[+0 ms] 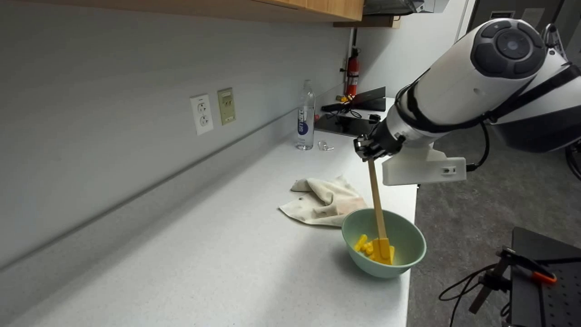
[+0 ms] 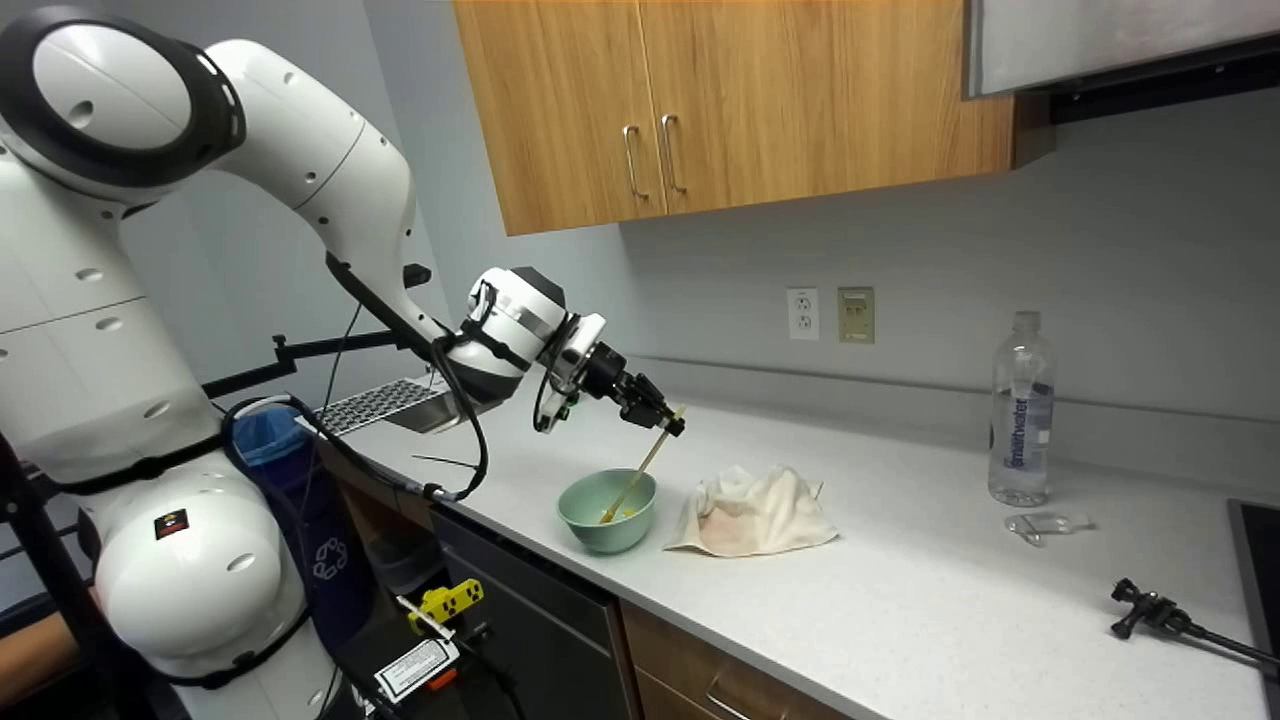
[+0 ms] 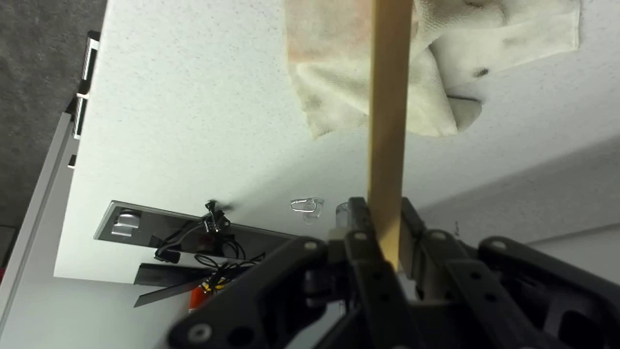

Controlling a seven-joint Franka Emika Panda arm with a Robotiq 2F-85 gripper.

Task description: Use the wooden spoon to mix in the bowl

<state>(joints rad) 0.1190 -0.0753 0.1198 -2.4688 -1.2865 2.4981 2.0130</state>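
The wooden spoon [image 1: 375, 190] has a long pale handle and a flat yellow head. It also shows in an exterior view [image 2: 645, 463] and in the wrist view [image 3: 389, 97]. My gripper [image 1: 370, 156] is shut on the top end of the handle, seen also in an exterior view [image 2: 672, 424] and the wrist view [image 3: 382, 208]. The spoon is tilted, its head inside the green bowl [image 1: 411, 238], among small yellow pieces [image 1: 362, 243]. The bowl [image 2: 600, 535] stands on the counter in both exterior views and is out of the wrist view.
A crumpled cloth [image 1: 324, 200] lies beside the bowl. The bowl is close to the counter's edge [image 1: 407, 290]. A water bottle [image 2: 1022, 420] and a small clear plastic piece [image 2: 1045, 525] are farther along. A wall runs behind; a wooden cabinet [image 2: 760, 100] hangs above.
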